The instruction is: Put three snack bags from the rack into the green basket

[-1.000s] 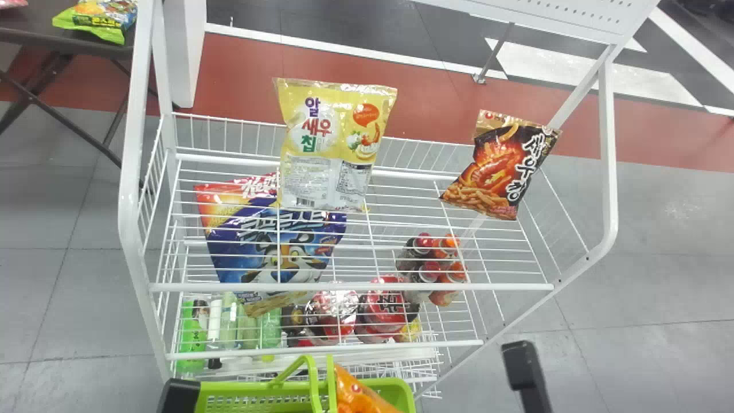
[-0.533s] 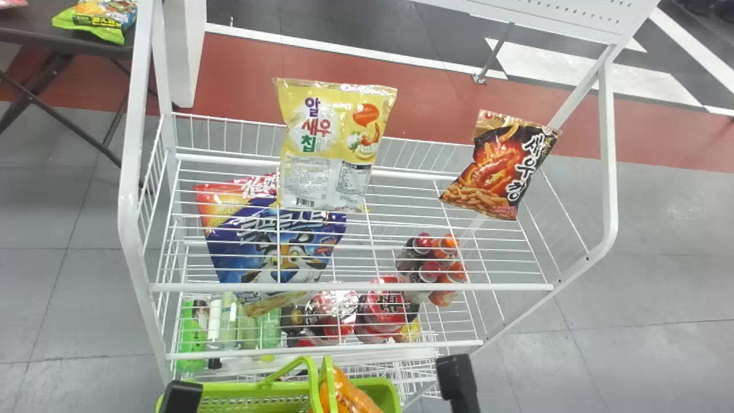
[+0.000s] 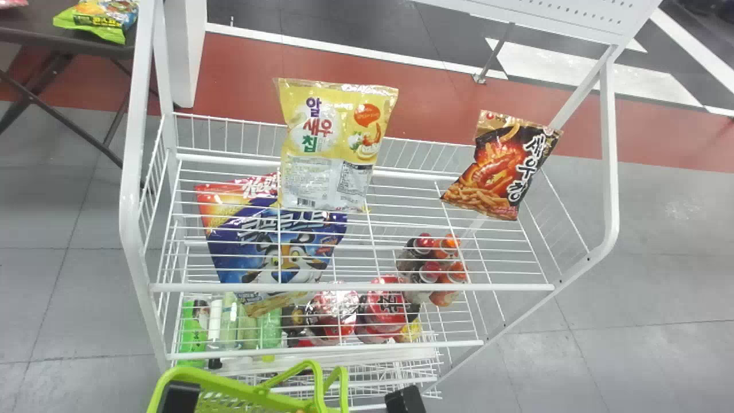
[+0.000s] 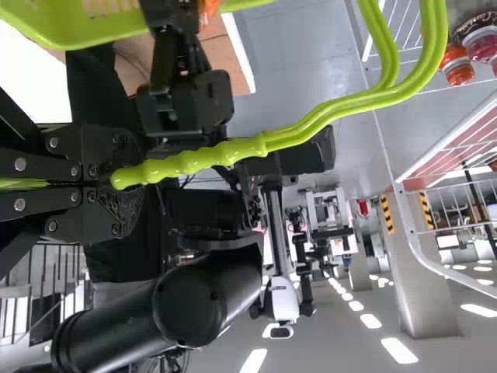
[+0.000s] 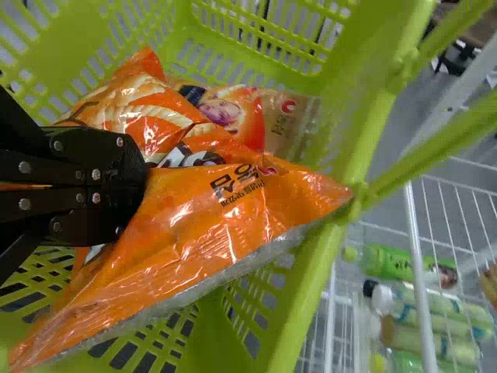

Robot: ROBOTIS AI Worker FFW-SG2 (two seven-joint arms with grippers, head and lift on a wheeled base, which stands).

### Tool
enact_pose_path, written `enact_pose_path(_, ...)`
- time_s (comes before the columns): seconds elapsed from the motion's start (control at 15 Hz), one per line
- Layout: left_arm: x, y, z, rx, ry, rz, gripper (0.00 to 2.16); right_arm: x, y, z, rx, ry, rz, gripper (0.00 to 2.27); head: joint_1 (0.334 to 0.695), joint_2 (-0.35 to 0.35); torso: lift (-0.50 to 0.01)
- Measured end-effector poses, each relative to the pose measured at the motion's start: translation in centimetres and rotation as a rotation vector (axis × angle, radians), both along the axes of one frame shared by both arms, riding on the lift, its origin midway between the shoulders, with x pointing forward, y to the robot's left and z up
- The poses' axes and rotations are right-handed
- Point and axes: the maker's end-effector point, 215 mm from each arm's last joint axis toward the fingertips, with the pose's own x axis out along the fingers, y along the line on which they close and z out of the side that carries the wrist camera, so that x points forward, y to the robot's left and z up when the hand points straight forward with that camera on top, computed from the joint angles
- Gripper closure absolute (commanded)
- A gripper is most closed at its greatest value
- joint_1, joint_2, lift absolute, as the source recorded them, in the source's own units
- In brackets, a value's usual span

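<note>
Snack bag (image 5: 186, 241) in orange was pinched in my right claw (image 5: 137, 185), with the green basket (image 5: 377, 140) around; another bag (image 5: 272, 124) lay just beyond. Probably one more was left to fetch.

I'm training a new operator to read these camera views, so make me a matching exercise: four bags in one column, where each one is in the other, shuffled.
Bags
1. Orange bag
2. Blue bag
3. Yellow-and-white bag
4. Black bag with orange artwork

Places
A. High on the rack, toward the robot's right
B. Seen through the wires of the rack
C. Held by the right gripper
D. High on the rack, left of its middle

Right pairs: 1-C, 2-B, 3-D, 4-A
</note>
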Motion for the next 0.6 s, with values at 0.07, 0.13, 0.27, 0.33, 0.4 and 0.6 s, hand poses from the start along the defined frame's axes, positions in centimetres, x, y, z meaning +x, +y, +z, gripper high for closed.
enact_pose_path(0.07,0.0,0.1,0.0,0.001,0.0,0.001,1.46,-0.1,-0.4,1.3,0.008,0.0,-0.005,0.0,0.695,-0.35,0.0)
enact_pose_path(0.13,0.1,0.1,0.0,0.001,0.0,0.002,1.46,-0.4,-0.7,2.6,0.022,0.012,-0.009,0.0,0.695,-0.35,0.0)
enact_pose_path(0.27,0.2,0.1,0.0,0.001,-0.001,0.004,1.46,-1.5,-2.0,5.6,0.045,0.074,-0.019,0.05,0.695,-0.35,0.0)
enact_pose_path(0.33,0.2,0.2,0.0,0.001,-0.002,0.005,1.46,-1.9,-3.0,6.8,0.034,0.1,-0.024,0.05,0.695,-0.35,0.0)
enact_pose_path(0.4,0.2,0.2,0.0,0.001,-0.002,0.006,1.46,-2.0,-4.0,7.5,0.016,0.112,-0.032,0.05,0.695,-0.35,0.0)
enact_pose_path(0.6,0.3,0.2,0.0,0.001,-0.002,0.007,1.46,-0.6,-7.7,9.5,-0.05,0.087,-0.079,0.06,0.695,-0.35,0.0)
